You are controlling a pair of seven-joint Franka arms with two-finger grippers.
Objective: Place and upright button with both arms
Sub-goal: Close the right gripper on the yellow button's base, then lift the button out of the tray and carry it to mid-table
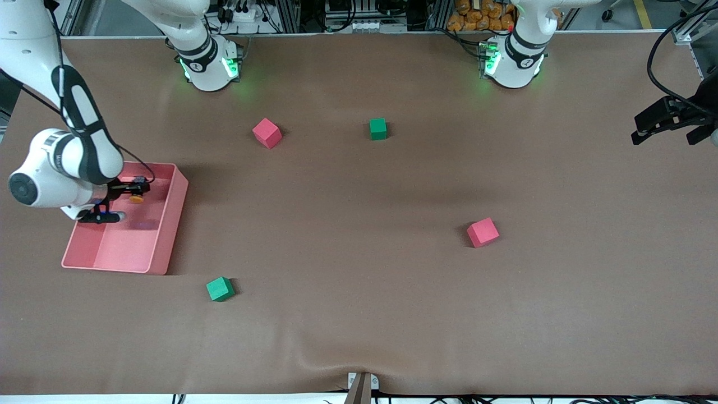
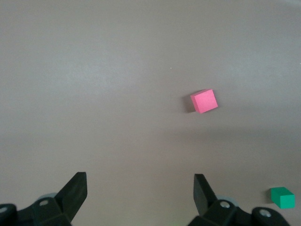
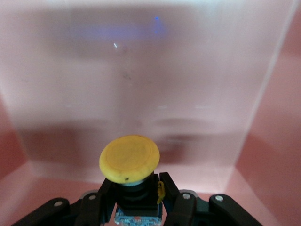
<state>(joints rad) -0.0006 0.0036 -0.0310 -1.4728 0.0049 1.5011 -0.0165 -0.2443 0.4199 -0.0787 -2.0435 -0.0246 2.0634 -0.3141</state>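
The button [image 3: 129, 160] has a round orange cap on a short black body. My right gripper [image 3: 135, 190] is shut on its body and holds it inside the pink bin [image 1: 168, 230], above the bin's floor. In the front view the button [image 1: 136, 198] and the right gripper [image 1: 134, 188] are over the bin's part nearest the right arm's base. My left gripper [image 1: 670, 120] hangs in the air at the left arm's end of the table. In the left wrist view it [image 2: 140, 186] is open and empty over bare table.
Two red cubes [image 1: 267, 133] [image 1: 482, 232] and two green cubes [image 1: 378, 128] [image 1: 220, 289] lie scattered on the brown table. The left wrist view shows a red cube [image 2: 204, 101] and a green cube [image 2: 282, 197]. The pink bin's walls [image 3: 270, 122] surround the held button.
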